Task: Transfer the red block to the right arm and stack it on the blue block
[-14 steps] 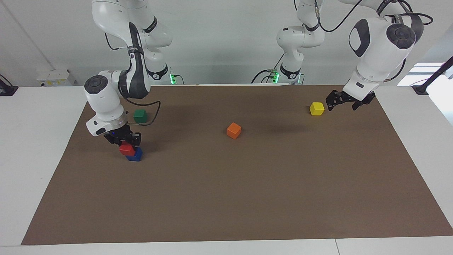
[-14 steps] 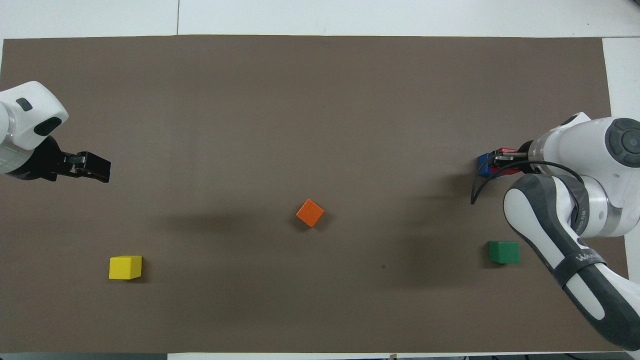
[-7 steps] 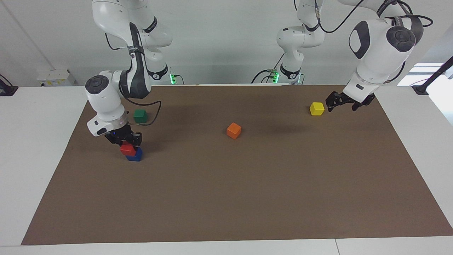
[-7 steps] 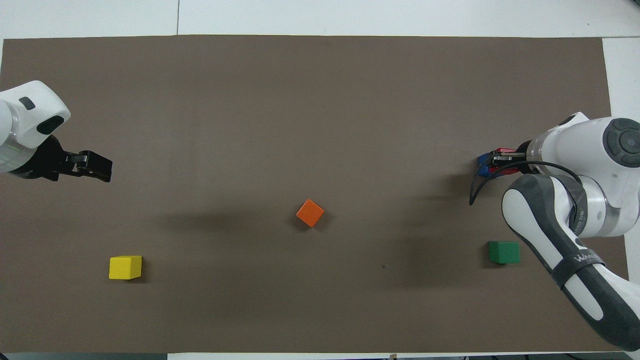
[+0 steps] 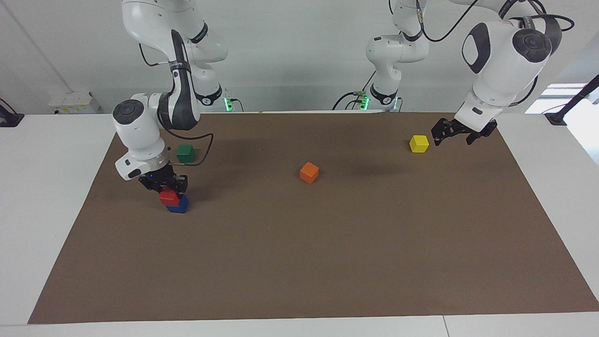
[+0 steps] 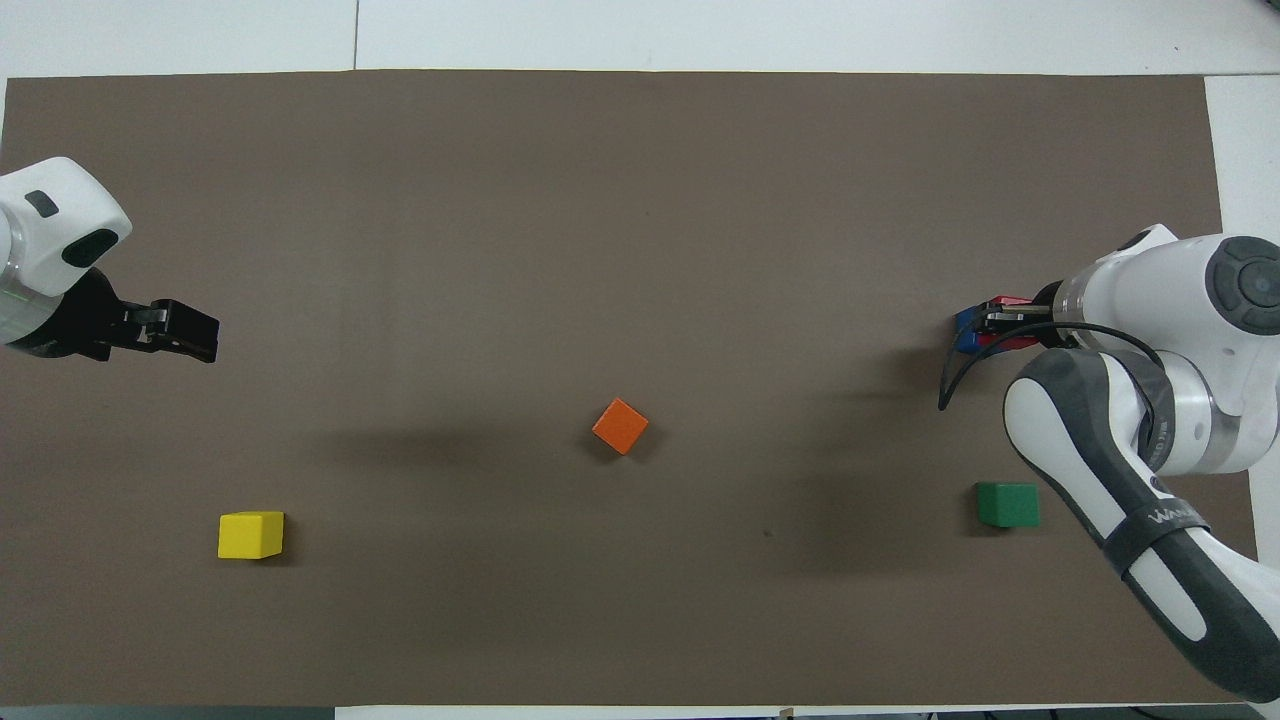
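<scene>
The red block (image 5: pixel 168 198) rests on the blue block (image 5: pixel 179 205) near the right arm's end of the mat, set a little off-centre toward that end. My right gripper (image 5: pixel 167 188) reaches down over the stack, its fingers closed on the red block's upper part. In the overhead view the right gripper (image 6: pixel 992 325) covers most of the red block (image 6: pixel 1006 301), and only an edge of the blue block (image 6: pixel 963 328) shows. My left gripper (image 5: pixel 452 140) hangs open and empty in the air beside the yellow block (image 5: pixel 419 143); it also shows in the overhead view (image 6: pixel 198 337).
A green block (image 5: pixel 185 153) lies close to the right arm's wrist, nearer to the robots than the stack. An orange block (image 5: pixel 309 172) sits mid-mat. A black cable (image 5: pixel 203 150) loops from the right wrist by the green block. The brown mat (image 5: pixel 327 262) covers the table.
The red block has shifted very slightly on the blue block with the right gripper still on it. The left arm has risen a little.
</scene>
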